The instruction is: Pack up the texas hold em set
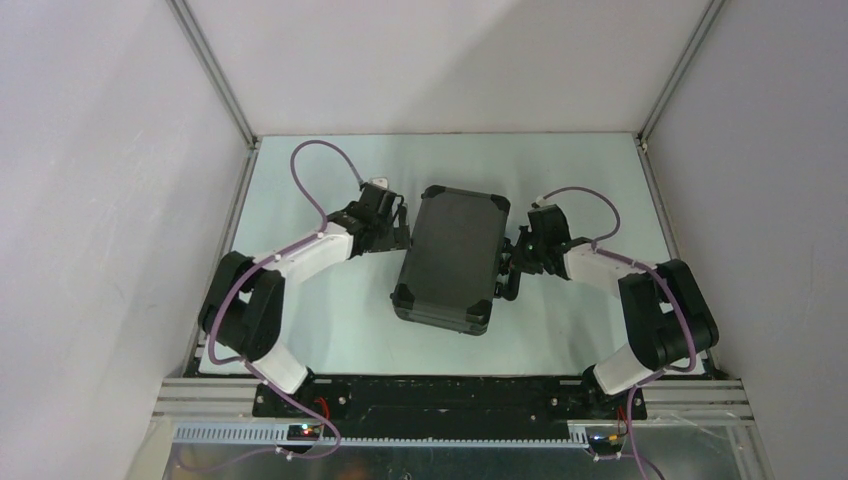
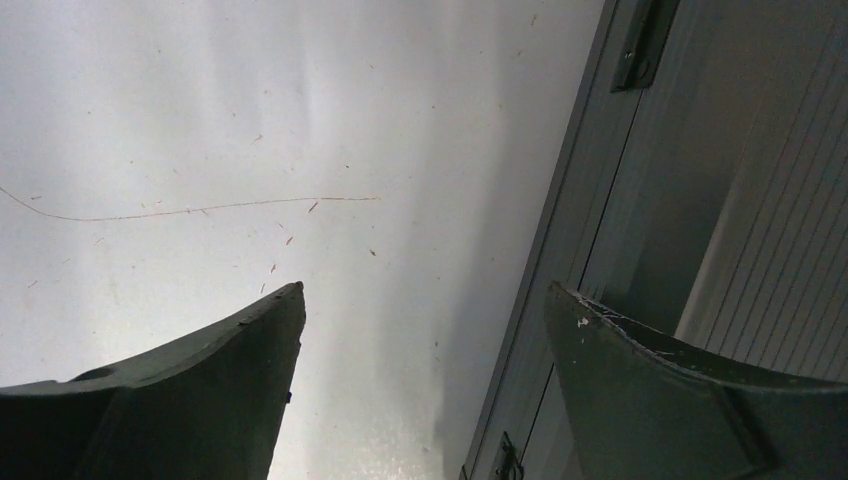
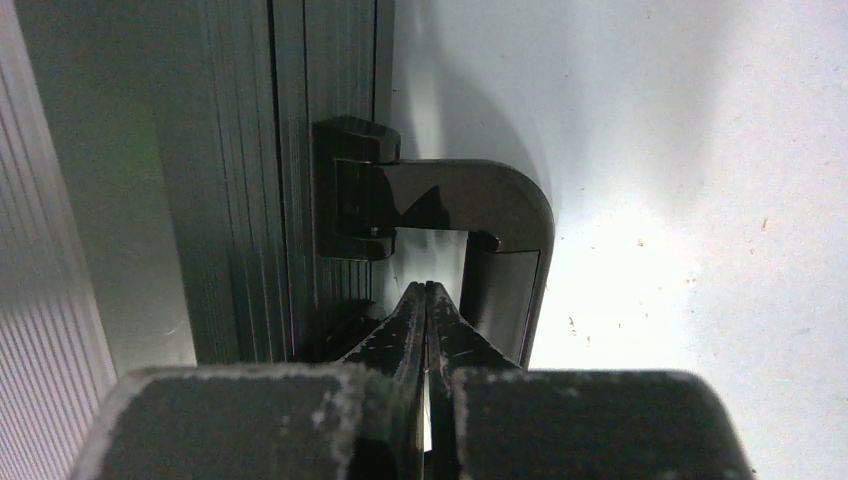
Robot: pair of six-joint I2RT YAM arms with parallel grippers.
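Top external shows the closed briefcase [image 1: 452, 258] flat on the table [image 1: 300, 335]: rigid, ribbed, likely heavy. Left gripper [image 1: 398, 228], jaws wide, sits just beside its left wall; right gripper [image 3: 427, 292], pinched shut, noses into its handle [image 3: 500, 210], the surest hold.

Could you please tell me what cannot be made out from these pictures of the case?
Top view: the closed briefcase hides whatever is inside.
Left wrist view: the fitting on its side is cut off by the top edge; latch or hinge, unclear.
Right wrist view: whether the shut right gripper touches the handle; the angle hides any contact.
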